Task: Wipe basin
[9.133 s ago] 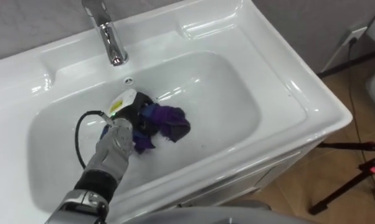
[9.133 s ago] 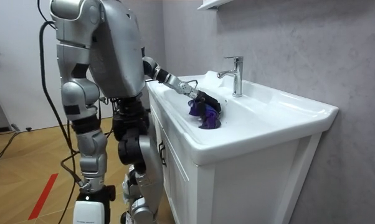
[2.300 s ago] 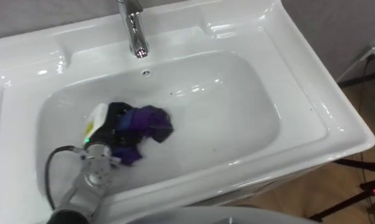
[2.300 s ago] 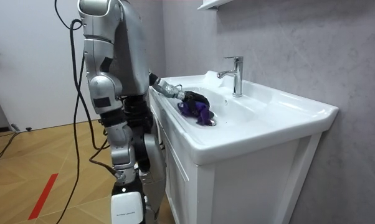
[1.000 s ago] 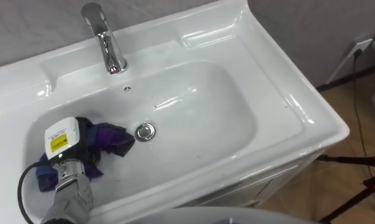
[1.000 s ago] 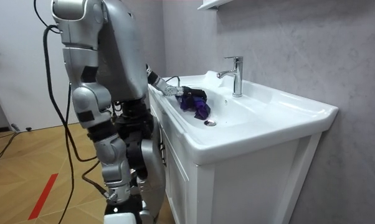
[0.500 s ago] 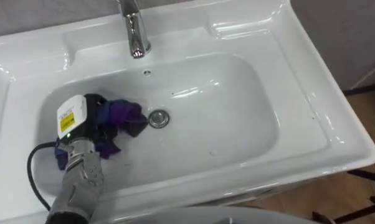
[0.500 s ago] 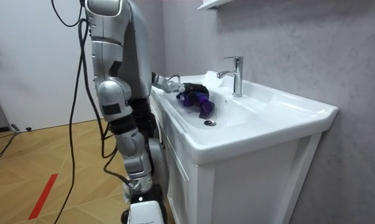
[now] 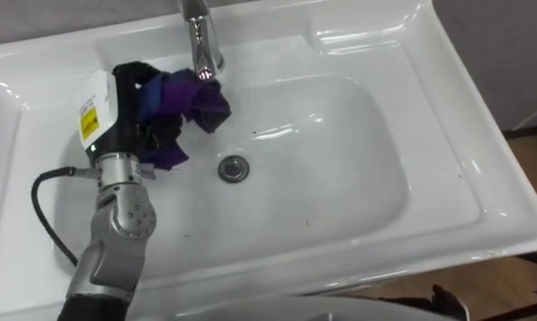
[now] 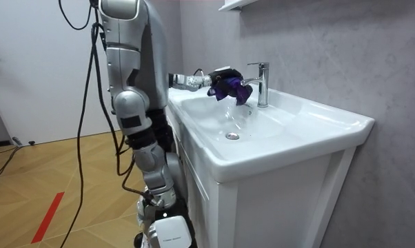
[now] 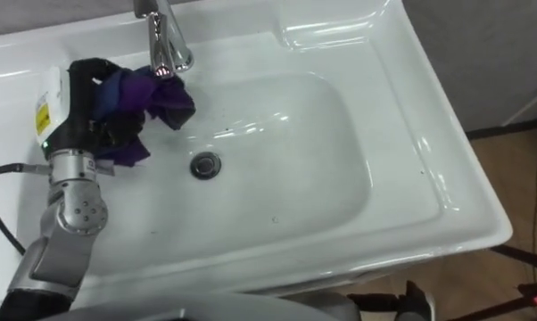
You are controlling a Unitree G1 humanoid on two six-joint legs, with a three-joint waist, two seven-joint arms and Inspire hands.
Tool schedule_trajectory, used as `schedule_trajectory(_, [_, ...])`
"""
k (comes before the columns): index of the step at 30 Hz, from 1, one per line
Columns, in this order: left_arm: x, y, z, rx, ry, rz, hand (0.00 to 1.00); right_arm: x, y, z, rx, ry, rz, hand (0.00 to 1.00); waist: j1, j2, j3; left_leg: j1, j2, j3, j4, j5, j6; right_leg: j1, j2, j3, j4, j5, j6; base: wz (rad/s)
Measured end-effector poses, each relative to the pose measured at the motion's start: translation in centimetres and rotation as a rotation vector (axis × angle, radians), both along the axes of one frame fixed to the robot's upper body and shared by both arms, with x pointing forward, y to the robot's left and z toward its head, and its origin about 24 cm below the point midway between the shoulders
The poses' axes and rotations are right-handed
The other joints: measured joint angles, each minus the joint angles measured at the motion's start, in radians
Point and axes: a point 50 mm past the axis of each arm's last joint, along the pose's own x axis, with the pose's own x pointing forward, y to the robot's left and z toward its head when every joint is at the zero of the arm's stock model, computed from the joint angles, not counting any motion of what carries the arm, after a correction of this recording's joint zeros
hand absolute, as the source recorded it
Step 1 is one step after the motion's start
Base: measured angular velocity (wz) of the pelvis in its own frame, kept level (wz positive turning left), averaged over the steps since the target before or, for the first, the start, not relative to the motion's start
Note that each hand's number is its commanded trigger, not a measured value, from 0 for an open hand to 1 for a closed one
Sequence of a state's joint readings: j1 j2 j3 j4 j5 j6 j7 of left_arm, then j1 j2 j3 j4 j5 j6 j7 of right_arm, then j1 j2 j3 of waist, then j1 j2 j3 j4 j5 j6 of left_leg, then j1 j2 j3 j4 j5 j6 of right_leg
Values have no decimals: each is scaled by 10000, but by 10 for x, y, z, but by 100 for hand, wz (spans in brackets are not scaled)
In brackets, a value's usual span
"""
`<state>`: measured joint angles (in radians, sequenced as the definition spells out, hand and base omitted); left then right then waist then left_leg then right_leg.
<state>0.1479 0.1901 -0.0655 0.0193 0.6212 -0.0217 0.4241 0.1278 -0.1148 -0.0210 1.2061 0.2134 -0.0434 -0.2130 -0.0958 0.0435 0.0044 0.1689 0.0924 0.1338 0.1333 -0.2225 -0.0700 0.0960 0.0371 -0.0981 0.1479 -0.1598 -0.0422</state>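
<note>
The left arm reaches forward and raised, the left hand (image 9: 126,125) clenched in a grasp.

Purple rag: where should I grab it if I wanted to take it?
Grab the rag by its loose flap, the end that hangs beside the tap, and come in from the drain side. The other end is bunched inside the left robot hand, with the fingers curled round it, so the floppy flap is the free part.

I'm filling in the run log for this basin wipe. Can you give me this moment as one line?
task: wipe basin | left hand: shut on purple cloth, held up over basin beside faucet | drain: uncovered
</note>
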Motion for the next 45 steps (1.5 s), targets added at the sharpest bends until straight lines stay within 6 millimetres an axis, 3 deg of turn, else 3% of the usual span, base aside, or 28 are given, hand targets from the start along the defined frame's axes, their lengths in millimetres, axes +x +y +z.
schedule_trajectory(9, [0, 2, 1, 236, -48, 48, 100, -12, 1, -2, 253, 381, -197, 0, 130, 10, 0, 32, -13, 4, 19, 33, 53, 6, 12, 105, 17, 0, -2, 0])
schedule_trajectory(18, [-4, 33, 10, 946, -663, 1295, 100, -14, -1, -2, 158, 466, 22, 0, 253, 94, 27, 51, -23, -8, -13, 32, 53, 57, -1, 3, -6, 1, -1, 0])
schedule_trajectory(22, [-10, 42, 5, 1041, -399, 1681, 100, -17, -5, -1, 63, 548, -32, 0, 482, 237, 35, 96, -25, 4, -26, 32, 53, 94, 6, 44, -55, 3, 2, -1])
schedule_trajectory(26, [-22, 52, 0, 1603, -87, 2099, 100, -24, -9, 0, -67, 646, -286, 0, 579, 416, -13, 77, -26, -29, -21, 32, 52, 104, 2, -21, -93, 1, 1, 4])
schedule_trajectory(40, [-40, 84, -11, 1718, 480, 3625, 100, -25, -14, 1, -116, 733, -677, 0, 897, 446, -41, 182, -37, -276, -20, 32, 53, 222, -2, -196, -143, 0, 1, 5])
schedule_trajectory(45, [-48, 94, -24, 1635, 1036, 4131, 100, -24, -17, 2, -190, 673, -668, 0, 1018, 484, -56, 238, -36, -294, -19, 32, 53, 260, -11, -188, -137, 1, 1, 0])
